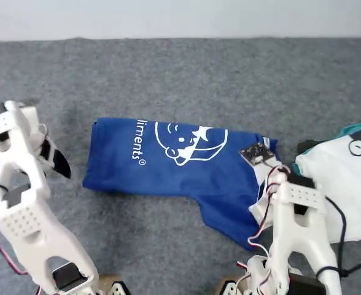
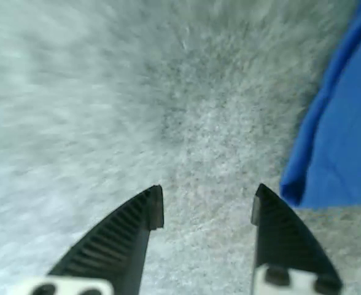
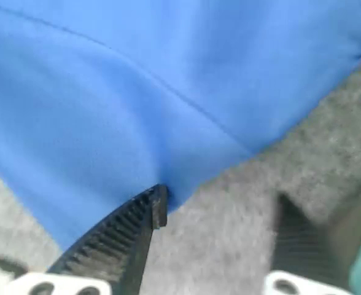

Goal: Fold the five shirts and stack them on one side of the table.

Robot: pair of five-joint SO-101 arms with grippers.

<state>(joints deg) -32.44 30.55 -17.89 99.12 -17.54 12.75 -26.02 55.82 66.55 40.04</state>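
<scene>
Hands apart and empty: left hand (image 2: 208, 206) and right hand (image 3: 220, 209) at opposite ends of the blue shirt (image 1: 168, 157)

Left hand hovers with its fingers spread over the fuzzy grey table (image 2: 107, 92), the shirt's folded edge just beside it. Right hand gapes too, one ribbed black finger (image 3: 131, 227) tipped at the smooth cloth's hem. The shirt lies partly folded mid-table, with white lettering and a cartoon drawing facing up. A white shirt (image 1: 340, 184) with teal trim lies near its right end.
</scene>
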